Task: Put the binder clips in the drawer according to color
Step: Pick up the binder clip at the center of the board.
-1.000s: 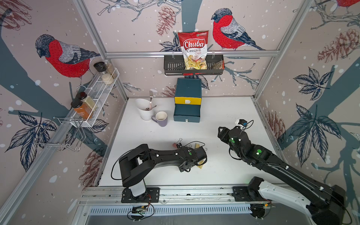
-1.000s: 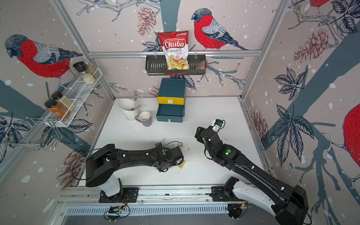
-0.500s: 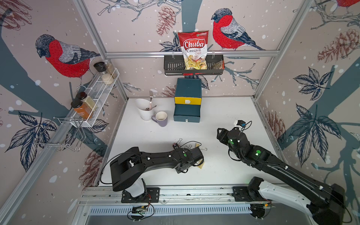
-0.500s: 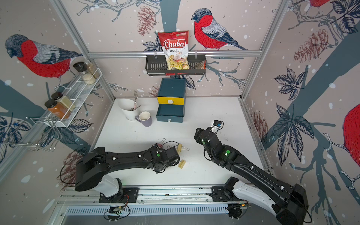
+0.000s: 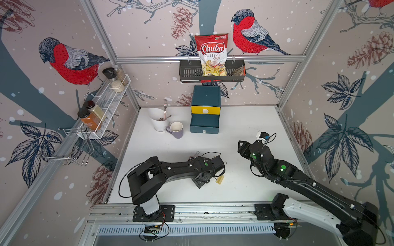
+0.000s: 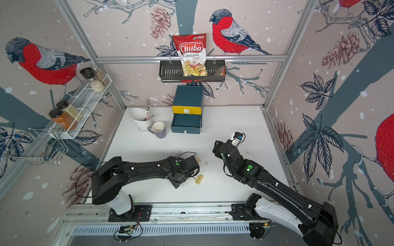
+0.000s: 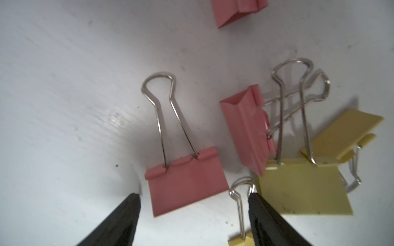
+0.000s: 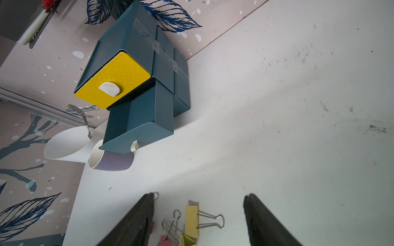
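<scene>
Top views both had the white table with the drawer chest at the back wall, its yellow front shut and a teal drawer under it pulled out toward the arms. The binder clips sat in a loose bunch well out in front of the drawer chest, mostly hidden under the left arm.

The right gripper hung wide open and empty. It was nearer the drawer chest than the left one and off to the side of the bunch, so not really in play.

The left gripper was open too and pointed down right over the bunch, with its fingers either side of a pink clip lying flat. The clip's body was the end nearest the gripper and its wire handles ran straight away, so the wide edge lay across the gap. Looked to me like a plain drop and squeeze.

Only catch: one finger sat just beside the wire handle of a small yellow clip, which could get snagged.
</scene>
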